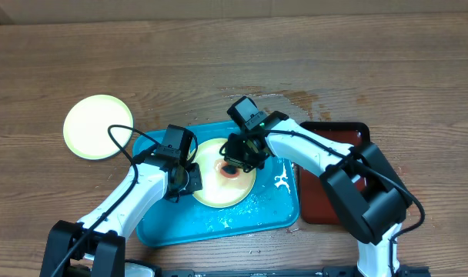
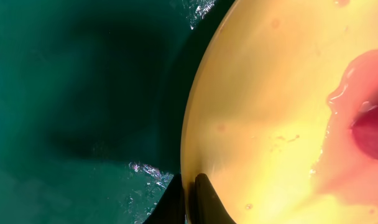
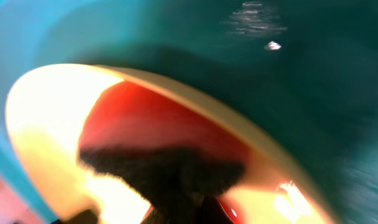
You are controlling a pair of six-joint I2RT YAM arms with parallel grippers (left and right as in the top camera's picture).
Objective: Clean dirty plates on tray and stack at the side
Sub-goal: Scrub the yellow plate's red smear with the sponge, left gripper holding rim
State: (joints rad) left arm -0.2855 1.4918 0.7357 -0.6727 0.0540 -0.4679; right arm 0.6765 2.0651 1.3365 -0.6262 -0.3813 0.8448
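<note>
Two plates in view: one pale yellow-green round plastic plate (image 1: pixel 228 185) lies inside the large turquoise-blue rectangular plastic tray (image 1: pixel 218 225), red smear at its centre; a second pale round plate (image 1: pixel 98 126) sits on the wooden table (image 1: pixel 388 61) at ten o'clock from the tray, almost touching it.
Step in hand: scrubbing, I judge; the red smear is not yet gone.
Left gripper (image 1: pixel 189 178): jaws closed, pinching the dirty plate's nine o'clock rim to steady it.
Right gripper (image 1: pixel 238 163): jaws closed on a dark fuzzy wiping pad (image 3: pixel 167 171), pressed on the smear.
Next move calls for: working the pad across the whole red patch while the rim grip stays firm; then lifting the plate toward the ten o'clock plate.
Around: dark red-brown tray (image 1: pixel 326 208) at three o'clock, touching the blue tray; water droplets on the tray floor.
In the way: wet surfaces may let the plate slip.
</note>
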